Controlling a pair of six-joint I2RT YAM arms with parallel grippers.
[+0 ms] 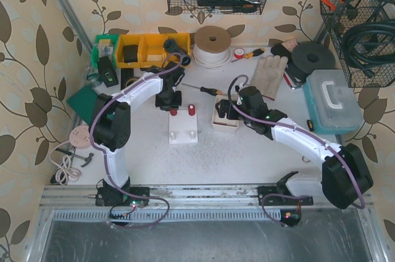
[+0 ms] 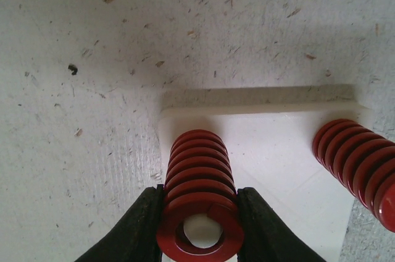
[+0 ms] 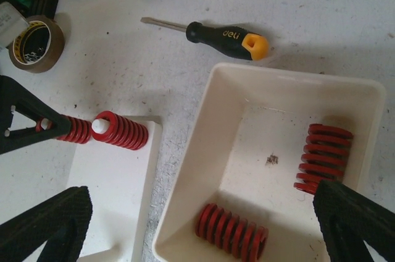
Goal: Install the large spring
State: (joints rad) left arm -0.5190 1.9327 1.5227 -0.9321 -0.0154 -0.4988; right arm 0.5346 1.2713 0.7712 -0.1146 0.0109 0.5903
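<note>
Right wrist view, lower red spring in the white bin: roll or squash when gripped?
Probably rolls: the red spring lies on its round side on the white bin's smooth floor. Thick, close coils suggest it is stiff when squeezed.

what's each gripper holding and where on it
Left gripper clamps the red spring across its upper end coils; right gripper is open, holding nothing.

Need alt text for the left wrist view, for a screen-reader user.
The left gripper is shut on a red spring, held over a white block. A second red spring sits at the block's right edge; speckled white table behind.
</note>
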